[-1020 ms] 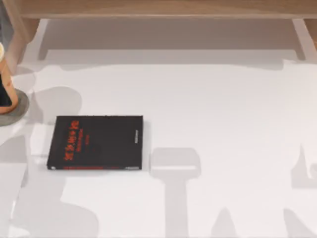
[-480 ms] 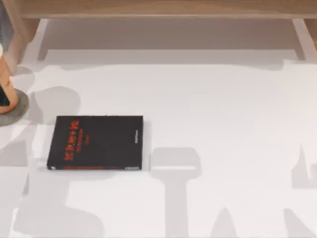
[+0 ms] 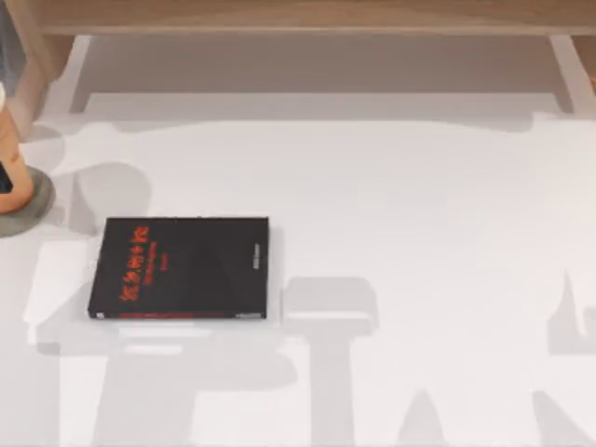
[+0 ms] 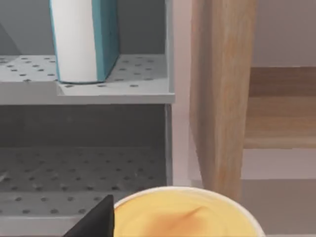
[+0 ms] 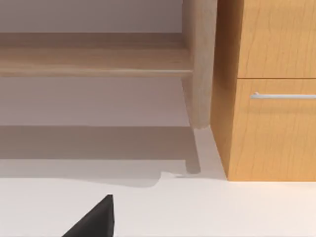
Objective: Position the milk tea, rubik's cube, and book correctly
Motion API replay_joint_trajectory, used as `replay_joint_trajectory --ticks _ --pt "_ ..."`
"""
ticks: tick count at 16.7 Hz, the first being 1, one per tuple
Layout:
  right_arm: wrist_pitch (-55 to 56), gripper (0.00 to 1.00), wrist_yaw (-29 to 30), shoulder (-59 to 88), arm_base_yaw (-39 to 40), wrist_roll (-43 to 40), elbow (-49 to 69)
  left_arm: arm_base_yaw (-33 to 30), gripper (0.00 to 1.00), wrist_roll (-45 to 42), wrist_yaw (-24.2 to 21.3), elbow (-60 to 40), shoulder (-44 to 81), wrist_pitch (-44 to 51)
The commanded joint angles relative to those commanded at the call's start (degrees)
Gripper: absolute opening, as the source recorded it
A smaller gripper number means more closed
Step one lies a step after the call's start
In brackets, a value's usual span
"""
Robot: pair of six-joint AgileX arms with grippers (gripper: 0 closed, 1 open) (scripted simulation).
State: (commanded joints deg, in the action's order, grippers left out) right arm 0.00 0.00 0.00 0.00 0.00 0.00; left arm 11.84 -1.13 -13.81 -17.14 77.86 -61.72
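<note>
The milk tea (image 3: 11,140) stands on a round grey coaster (image 3: 33,212) at the table's far left edge. Its pale orange top (image 4: 187,215) shows close below the camera in the left wrist view. My left gripper (image 4: 106,219) is open right beside the cup, and one dark fingertip (image 4: 94,224) sits against the rim. The light-blue book (image 4: 84,39) stands upright on a grey perforated rack (image 4: 113,91) behind the cup. The rubik's cube is out of view. My right gripper (image 5: 106,217) is open and holds nothing, low over the white table.
A black book with red lettering (image 3: 182,268) lies flat left of the table's middle. A wooden shelf (image 3: 298,19) runs along the back, with a wooden post (image 4: 222,89) next to the rack. A wooden cabinet with a drawer handle (image 5: 281,95) stands on the right.
The dark part of my left gripper on the cup has shrunk toward the left edge while the cup stays on the coaster. The arm's shadow near the front has spread rightward.
</note>
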Motion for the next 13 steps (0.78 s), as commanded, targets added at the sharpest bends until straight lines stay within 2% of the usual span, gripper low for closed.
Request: replay_joint_trajectory --ticks 13 --pt "0.00 1.00 0.00 0.00 0.00 0.00 0.00 -9.83 1.00 0.89 11.50 14.35 -67.10 51.93"
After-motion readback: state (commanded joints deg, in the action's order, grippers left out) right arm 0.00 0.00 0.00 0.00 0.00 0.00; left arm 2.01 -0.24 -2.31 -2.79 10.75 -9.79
